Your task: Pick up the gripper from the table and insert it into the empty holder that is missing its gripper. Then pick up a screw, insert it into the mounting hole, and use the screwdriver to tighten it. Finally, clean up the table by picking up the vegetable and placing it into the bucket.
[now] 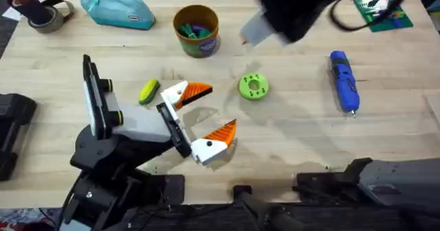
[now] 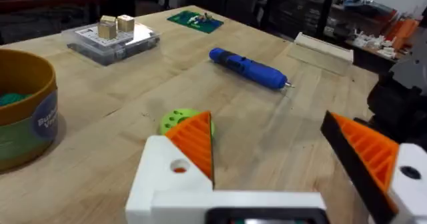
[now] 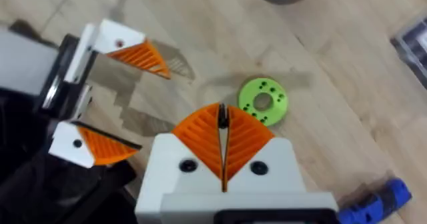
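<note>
On the wooden table, the left gripper sat low near the middle, its white fingers with orange pads spread wide and holding nothing. The green disc lay flat just beyond it, touched by neither arm. The yellow-green vegetable lay beside the left gripper's far finger. The blue screwdriver lay well to the right. The yellow bucket stood upright at the far side, with a teal pouch to its left. The right gripper hung above the table over the disc, its orange pads pressed together, empty.
</note>
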Available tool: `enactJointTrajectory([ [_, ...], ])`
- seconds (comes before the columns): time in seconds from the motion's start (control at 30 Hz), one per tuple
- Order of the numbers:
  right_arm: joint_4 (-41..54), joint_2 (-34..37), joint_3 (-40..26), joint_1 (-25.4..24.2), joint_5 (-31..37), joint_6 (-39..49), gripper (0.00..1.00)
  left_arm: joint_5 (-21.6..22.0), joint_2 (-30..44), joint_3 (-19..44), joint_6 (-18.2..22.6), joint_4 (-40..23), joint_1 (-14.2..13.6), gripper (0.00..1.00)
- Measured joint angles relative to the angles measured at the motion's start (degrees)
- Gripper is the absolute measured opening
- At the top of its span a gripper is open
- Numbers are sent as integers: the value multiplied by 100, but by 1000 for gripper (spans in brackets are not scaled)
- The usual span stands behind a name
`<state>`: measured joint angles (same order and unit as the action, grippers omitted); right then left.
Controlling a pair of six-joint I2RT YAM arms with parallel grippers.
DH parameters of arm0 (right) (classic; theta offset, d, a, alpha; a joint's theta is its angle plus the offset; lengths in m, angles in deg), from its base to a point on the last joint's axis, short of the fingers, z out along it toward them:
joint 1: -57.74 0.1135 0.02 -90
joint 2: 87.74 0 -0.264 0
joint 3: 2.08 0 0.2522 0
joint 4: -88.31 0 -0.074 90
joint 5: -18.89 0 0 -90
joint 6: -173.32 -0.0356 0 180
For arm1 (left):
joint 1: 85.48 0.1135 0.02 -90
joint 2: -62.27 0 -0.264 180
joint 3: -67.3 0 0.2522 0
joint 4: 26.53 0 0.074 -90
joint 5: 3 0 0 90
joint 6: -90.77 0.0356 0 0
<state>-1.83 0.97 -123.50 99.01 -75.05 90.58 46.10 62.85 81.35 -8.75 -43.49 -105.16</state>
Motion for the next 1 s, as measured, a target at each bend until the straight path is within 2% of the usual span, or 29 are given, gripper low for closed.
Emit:
enactJointTrajectory([
  [0.13,-130,93,0,502,-84,217,6,2,0,0,0,0,0,995],
  [0.3,-297,91,0,849,-146,330,6,7,0,0,0,0,0,995],
  [0.57,-327,89,0,897,-206,480,6,20,0,0,15,-8,0,995],
  [0.8,-368,90,0,897,-345,689,5,-210,0,4,536,-48,0,995],
  [1.0,-369,91,0,897,-370,777,6,-304,0,4,686,-50,0,995],
])
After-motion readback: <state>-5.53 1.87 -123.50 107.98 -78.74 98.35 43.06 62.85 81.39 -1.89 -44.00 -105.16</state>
